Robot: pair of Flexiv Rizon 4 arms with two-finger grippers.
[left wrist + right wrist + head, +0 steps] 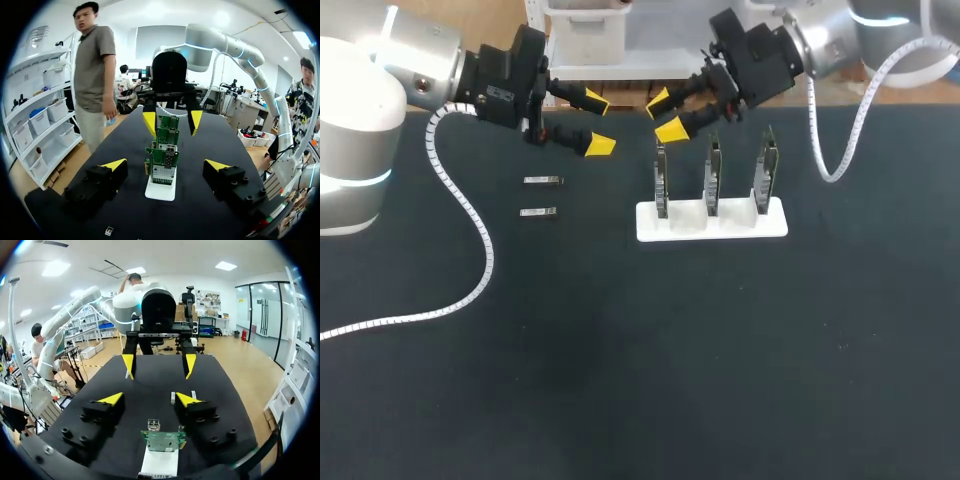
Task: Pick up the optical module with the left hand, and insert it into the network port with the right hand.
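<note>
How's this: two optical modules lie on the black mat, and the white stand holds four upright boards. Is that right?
Not quite. The head view shows the white stand holding three upright boards, not four. The rest holds: the two optical modules do lie on the black mat, to the left of the stand.

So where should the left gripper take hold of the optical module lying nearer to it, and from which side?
Probably from straight above, fingers closing on its two long sides near mid-length. The optical module is a slim bar lying flat on the table, so its ends and underside offer little hold. The left gripper is open, not yet over it.
</note>
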